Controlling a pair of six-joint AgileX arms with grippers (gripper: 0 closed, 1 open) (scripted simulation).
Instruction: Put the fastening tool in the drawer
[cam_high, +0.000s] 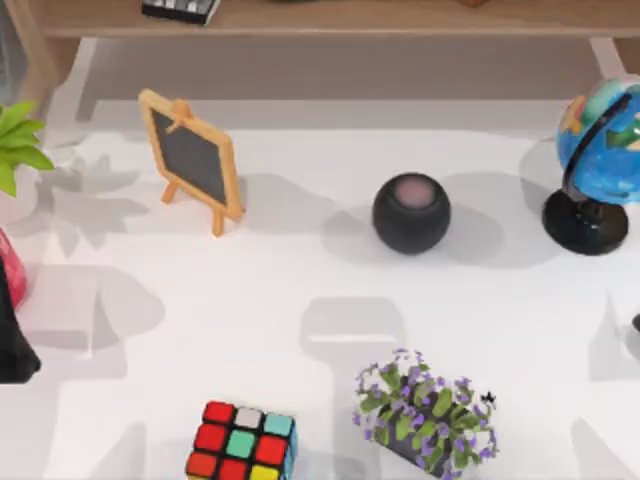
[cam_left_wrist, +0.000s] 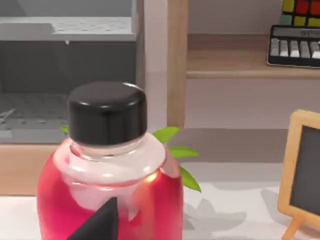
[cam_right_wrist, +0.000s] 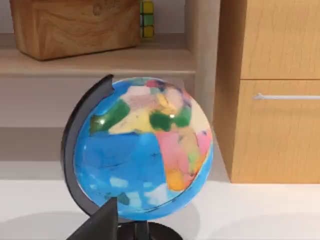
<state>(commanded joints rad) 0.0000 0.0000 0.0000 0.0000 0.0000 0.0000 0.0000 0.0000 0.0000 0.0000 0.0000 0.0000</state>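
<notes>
The fastening tool is out of view. In the right wrist view, a wooden cabinet stands to the side of the globe (cam_right_wrist: 142, 150); its drawer (cam_right_wrist: 280, 135) has a silver bar handle (cam_right_wrist: 286, 96) and is closed. My left gripper (cam_high: 14, 350) sits at the table's left edge, just in front of a red bottle with a black cap (cam_left_wrist: 107, 165). My right gripper (cam_high: 636, 322) is at the table's right edge, in front of the globe (cam_high: 600, 160).
A small chalkboard easel (cam_high: 192, 160) stands at back left and a black round speaker (cam_high: 411, 213) at centre. A colour cube (cam_high: 240, 445) and a purple-flowered plant (cam_high: 425, 412) sit near the front edge. A green plant (cam_high: 18, 140) is far left, and a wooden shelf (cam_high: 350, 18) runs along the back.
</notes>
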